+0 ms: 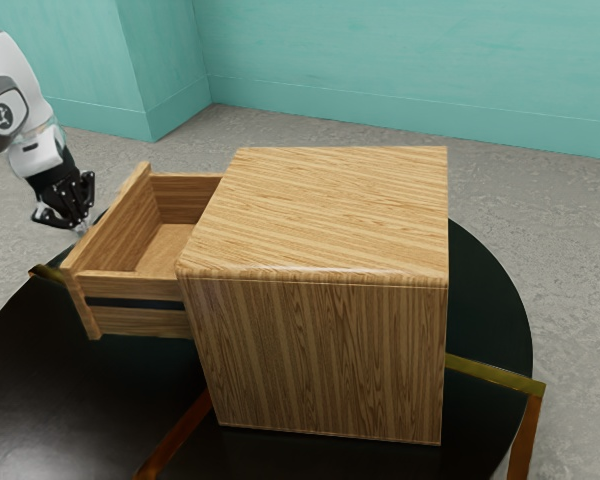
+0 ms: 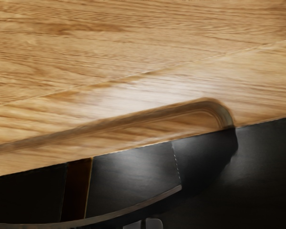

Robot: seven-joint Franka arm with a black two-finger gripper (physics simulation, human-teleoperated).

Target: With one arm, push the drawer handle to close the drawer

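While the gripper (image 1: 68, 203) hung just beside the outer side of the front panel (image 1: 123, 222), the drawer (image 1: 145, 283) stood open, extending from the wooden cabinet (image 1: 325, 355) toward the exterior view's left. Claw state: could not be determined from either view.

Container: inside the drawer, the pale wood bottom (image 1: 165, 250) was exposed between the side walls, its inner part running back under the cabinet top (image 1: 330, 205). A dark strip (image 1: 135, 302) ran along the near outer side. Cabinet stood upright on the round black table (image 1: 490, 310).

Handle: in the wrist view, a curved band (image 2: 157, 112) crossed the wood face and bent round at one end; probably the handle, though blur limited the reading. The arm (image 1: 15, 95) reached in from the exterior view's left.
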